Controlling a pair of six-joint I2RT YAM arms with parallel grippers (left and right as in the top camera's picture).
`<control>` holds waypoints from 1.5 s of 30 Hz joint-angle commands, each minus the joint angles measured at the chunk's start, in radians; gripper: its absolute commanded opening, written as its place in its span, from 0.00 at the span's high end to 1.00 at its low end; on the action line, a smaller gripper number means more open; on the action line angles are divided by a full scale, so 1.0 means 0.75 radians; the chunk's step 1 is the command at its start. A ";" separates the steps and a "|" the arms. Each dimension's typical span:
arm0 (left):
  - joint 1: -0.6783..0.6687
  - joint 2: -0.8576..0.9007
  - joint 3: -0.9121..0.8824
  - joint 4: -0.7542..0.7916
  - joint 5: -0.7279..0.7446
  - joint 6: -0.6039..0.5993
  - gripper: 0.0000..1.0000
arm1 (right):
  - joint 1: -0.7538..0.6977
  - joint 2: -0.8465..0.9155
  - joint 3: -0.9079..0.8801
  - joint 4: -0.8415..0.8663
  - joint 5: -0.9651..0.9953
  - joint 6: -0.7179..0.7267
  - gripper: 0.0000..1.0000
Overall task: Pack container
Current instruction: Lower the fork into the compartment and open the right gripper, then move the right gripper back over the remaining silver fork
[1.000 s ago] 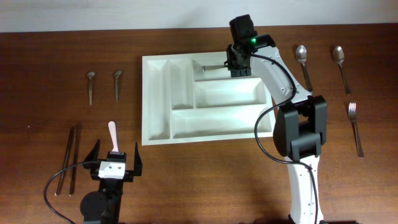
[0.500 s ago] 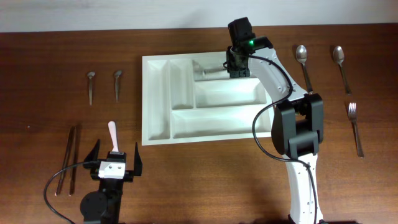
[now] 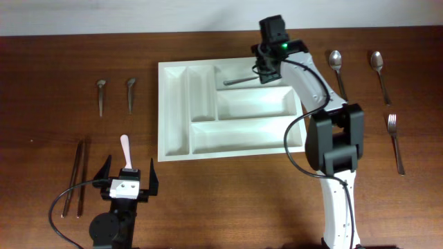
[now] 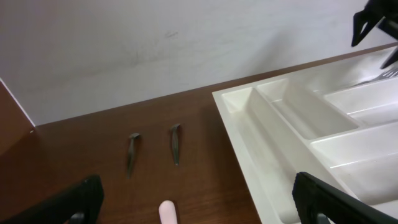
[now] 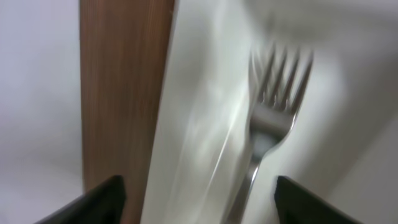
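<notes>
The container [image 3: 242, 131] sits mid-table [image 3: 208, 200], long side across, its far rim close to the back edge. It's white moulded plastic, and I'd judge it light, stiff and slick. It would likely skate on the wood if nudged, so the grip belongs on the outer rim or a divider wall, not the smooth floor. One fork [image 3: 239, 81] lies in the top long compartment; the other four look bare.

The right end effector [image 3: 266, 73] hovers over one end of that fork, fingers [image 5: 102, 198] spread wide, nothing pinched. The left end effector [image 3: 129, 167] sits at the near left, also spread, with a pale-handled utensil [image 3: 124, 146] just ahead of it.

Further out on the left are two small spoons [image 3: 102, 93] and a pair of slim dark sticks [image 3: 76, 176]. On the right are two larger spoons [image 3: 337, 66] and a second fork [image 3: 394, 135]. There's plenty of bare wood in front of the tray. The tightest spot is its right rim, where the right arm crosses.
</notes>
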 commanded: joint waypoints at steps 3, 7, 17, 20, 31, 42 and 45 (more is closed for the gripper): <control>0.005 -0.010 -0.011 -0.001 -0.009 -0.003 0.01 | -0.185 -0.139 0.028 -0.014 0.016 -0.431 0.00; 0.005 -0.010 -0.011 -0.001 -0.010 -0.003 0.01 | -0.349 -0.273 0.028 -0.150 -0.090 -1.065 0.01; 0.005 -0.010 -0.011 0.000 -0.009 -0.003 0.01 | -0.662 -0.568 0.028 -0.365 -0.296 -1.822 0.01; 0.005 -0.010 -0.011 0.000 -0.009 -0.003 0.01 | -0.710 -0.630 0.028 -0.420 -0.309 -1.977 0.01; 0.004 -0.010 -0.011 -0.001 -0.009 -0.003 0.01 | -0.957 -0.650 0.025 -0.955 -0.026 -2.582 0.01; 0.005 -0.010 -0.011 -0.001 -0.009 -0.003 0.01 | -1.062 -0.482 0.025 -0.984 -0.007 -2.774 0.01; 0.004 -0.010 -0.011 -0.001 -0.010 -0.003 0.01 | -1.062 -0.401 0.025 -0.980 0.008 -2.774 0.01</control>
